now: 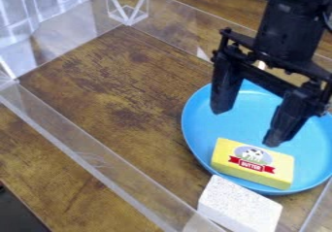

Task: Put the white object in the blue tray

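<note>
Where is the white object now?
The white object lies on the wooden table at the bottom right of the camera view, just outside the blue tray, beside the yellow block.

**Cut off and covered**

The tray (197, 127) runs past the right edge, and the gripper (249, 121) covers part of its far rim. The arm above leaves the picture at the top. The white object (239, 205) is clipped by the bottom edge. The yellow block (255, 164) bears a label too small to read.
</note>
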You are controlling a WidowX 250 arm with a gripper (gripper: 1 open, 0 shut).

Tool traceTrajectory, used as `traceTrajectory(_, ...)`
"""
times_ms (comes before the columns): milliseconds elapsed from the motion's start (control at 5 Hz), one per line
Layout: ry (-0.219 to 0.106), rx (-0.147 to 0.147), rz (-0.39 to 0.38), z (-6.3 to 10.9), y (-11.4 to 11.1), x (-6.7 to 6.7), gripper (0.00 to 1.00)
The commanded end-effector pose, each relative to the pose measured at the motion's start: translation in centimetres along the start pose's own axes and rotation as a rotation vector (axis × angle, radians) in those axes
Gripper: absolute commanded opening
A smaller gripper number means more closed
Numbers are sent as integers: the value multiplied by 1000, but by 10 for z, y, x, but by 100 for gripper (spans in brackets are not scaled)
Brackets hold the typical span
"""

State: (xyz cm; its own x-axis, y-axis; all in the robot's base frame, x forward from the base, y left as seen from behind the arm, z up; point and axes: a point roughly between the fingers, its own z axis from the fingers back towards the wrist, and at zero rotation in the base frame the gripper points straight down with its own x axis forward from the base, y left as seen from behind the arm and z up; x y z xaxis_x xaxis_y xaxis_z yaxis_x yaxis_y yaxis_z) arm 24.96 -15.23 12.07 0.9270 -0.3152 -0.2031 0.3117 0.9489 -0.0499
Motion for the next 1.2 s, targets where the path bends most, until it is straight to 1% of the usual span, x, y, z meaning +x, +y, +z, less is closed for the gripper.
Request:
traceTrajectory(0,-79,-15,41,19,16,0,100)
traceTrajectory(200,-73,-10,50,11,13,2,100)
traceTrajectory(400,-68,-23,99,10,16,1,100)
traceTrajectory(600,-61,-27,96,18,9,0,100)
traceTrajectory(800,-54,-30,92,27,4,3,100)
traceTrajectory(1000,-38,-24,18,8,8,2,100)
